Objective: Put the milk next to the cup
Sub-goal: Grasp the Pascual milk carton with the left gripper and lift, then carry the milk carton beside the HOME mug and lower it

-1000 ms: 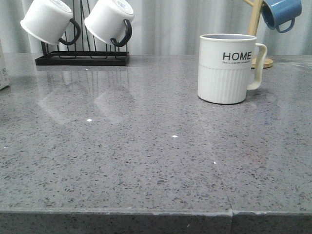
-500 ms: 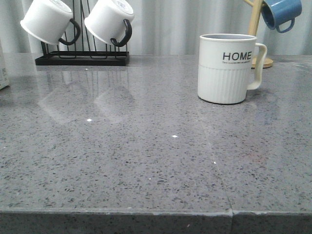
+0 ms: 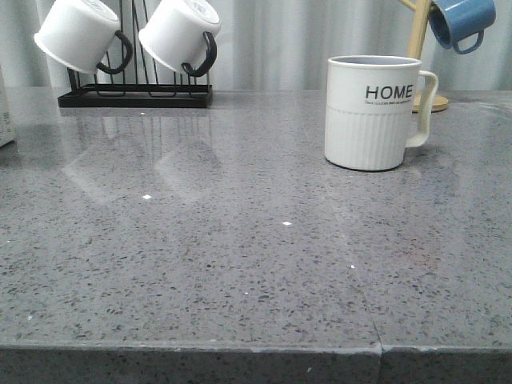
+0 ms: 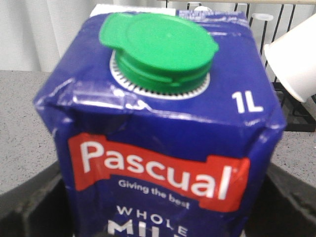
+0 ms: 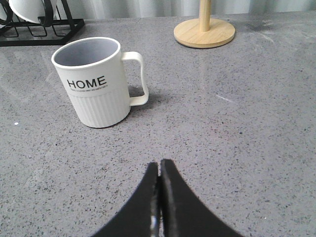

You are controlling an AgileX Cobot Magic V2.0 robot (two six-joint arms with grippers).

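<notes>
- Nothing has moved in the front view since the earlier frames: the cup (image 3: 373, 112) stands upright on the grey table (image 3: 240, 264), right of centre, with its handle to the right.
- At the far left edge of the front view only a thin strip of the milk (image 3: 5, 112) shows, well apart from the cup. Behind are two white mugs (image 3: 80, 34) on a black rack (image 3: 136, 94) and a blue mug (image 3: 460, 22) on a wooden stand (image 3: 424, 80).
- From my left wrist, the milk fills the picture, blue top and green cap (image 4: 158, 47) facing the camera. Dark parts of my left gripper (image 4: 163, 217) sit at both sides of it; I cannot tell if the fingers press it.
- From my right wrist, my right gripper (image 5: 159, 173) has its two fingers closed together, holding nothing, above bare table and near the cup.
</notes>
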